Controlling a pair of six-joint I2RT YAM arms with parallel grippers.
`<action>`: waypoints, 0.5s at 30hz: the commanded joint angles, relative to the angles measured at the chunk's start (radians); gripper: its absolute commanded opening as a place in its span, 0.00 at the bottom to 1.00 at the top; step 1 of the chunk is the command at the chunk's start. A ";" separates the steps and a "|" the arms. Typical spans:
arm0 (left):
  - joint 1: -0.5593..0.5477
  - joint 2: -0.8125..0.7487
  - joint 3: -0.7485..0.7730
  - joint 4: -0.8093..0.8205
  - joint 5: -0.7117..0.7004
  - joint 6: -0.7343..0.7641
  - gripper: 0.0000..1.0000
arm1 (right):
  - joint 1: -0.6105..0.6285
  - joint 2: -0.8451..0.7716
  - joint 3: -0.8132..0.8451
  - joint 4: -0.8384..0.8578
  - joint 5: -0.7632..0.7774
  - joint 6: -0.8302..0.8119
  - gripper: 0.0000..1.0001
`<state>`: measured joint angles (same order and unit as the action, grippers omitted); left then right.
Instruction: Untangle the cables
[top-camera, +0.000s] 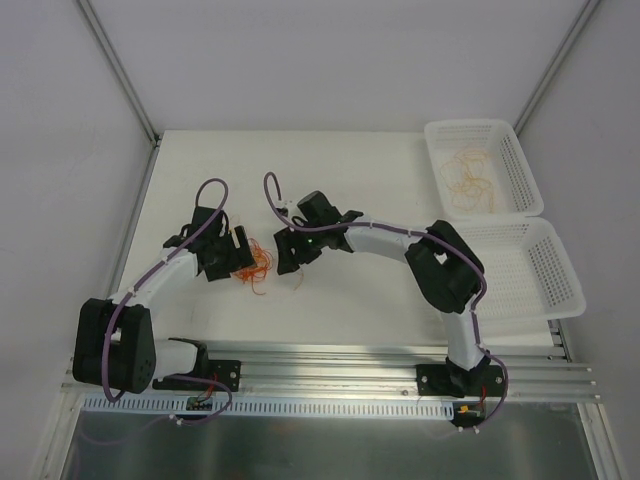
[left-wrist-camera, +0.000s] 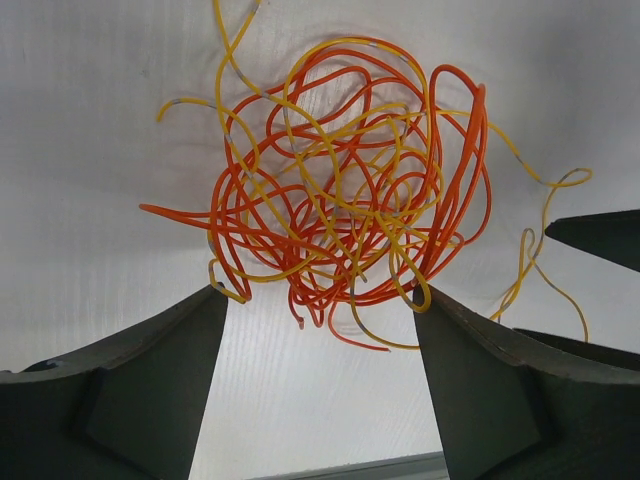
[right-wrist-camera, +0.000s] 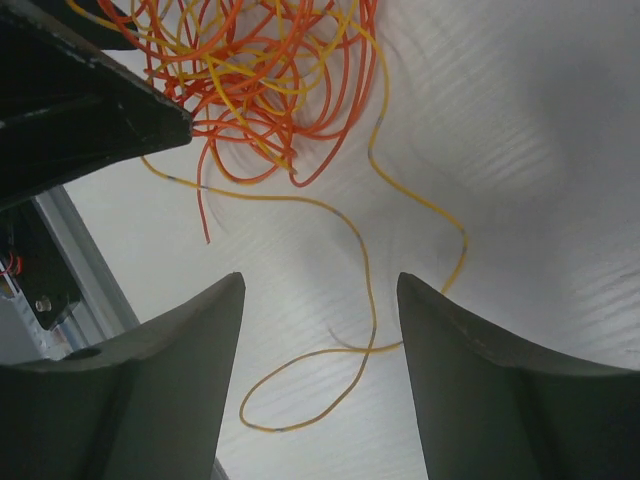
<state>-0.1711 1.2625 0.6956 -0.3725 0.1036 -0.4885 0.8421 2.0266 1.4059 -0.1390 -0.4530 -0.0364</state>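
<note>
A tangle of thin red-orange and yellow-orange cables lies on the white table between my two grippers. In the left wrist view the tangle sits just beyond my open left gripper, its lowest loops touching the fingertips. My left gripper holds nothing. My right gripper is open and empty on the tangle's other side. In the right wrist view a loose yellow-orange cable trails from the tangle and loops on the table between the open right gripper's fingers.
A white mesh basket at the back right holds several pale yellow cables. A second white basket stands in front of it. An aluminium rail runs along the near edge. The left gripper's finger shows in the right wrist view.
</note>
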 joint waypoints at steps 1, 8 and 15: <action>-0.008 0.003 0.021 -0.005 0.021 -0.024 0.75 | -0.001 0.046 0.054 0.052 -0.010 0.013 0.66; -0.010 0.006 0.004 -0.005 0.031 -0.032 0.74 | 0.006 0.075 0.041 0.056 -0.021 0.007 0.51; -0.010 0.006 0.002 -0.002 0.036 -0.065 0.73 | 0.008 -0.052 -0.109 0.049 -0.007 -0.046 0.01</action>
<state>-0.1711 1.2644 0.6956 -0.3721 0.1219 -0.5186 0.8436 2.0884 1.3598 -0.0792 -0.4690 -0.0357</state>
